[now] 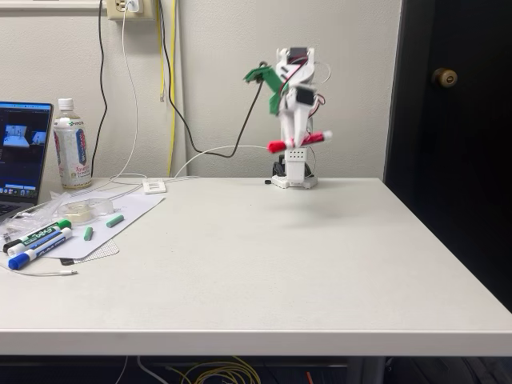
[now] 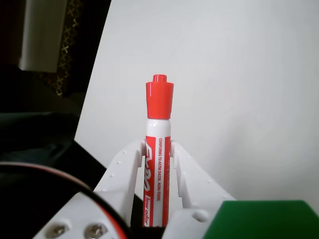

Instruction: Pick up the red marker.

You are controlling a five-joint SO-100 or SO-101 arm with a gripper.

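- My hand (image 2: 158, 152) is clamped on the red marker (image 2: 158, 164), a short, thick whiteboard pen with a red cap and a red-lettered white barrel; in the wrist view the two white plastic fingers (image 2: 124, 167) press the barrel from either side just below the cap, which I judge keeps the pen from pivoting.
- In the fixed view the red marker (image 1: 298, 142) lies roughly level across the hand (image 1: 298, 138), well above the white bench (image 1: 264, 264), with the arm folded back over its base. I read that as the lift essentially done.
- The cap end sticks out past the fingertips, so the hold is near mid-barrel; that looks balanced, though the smooth barrel could slide if the grip slackens.
- Far off at the bench's left edge in the fixed view lie the green-capped marker (image 1: 38, 234) and the blue-capped marker (image 1: 36, 249), beside a clear bottle with a white cap (image 1: 71, 146) and an open laptop (image 1: 22, 152), all clear of my arm.
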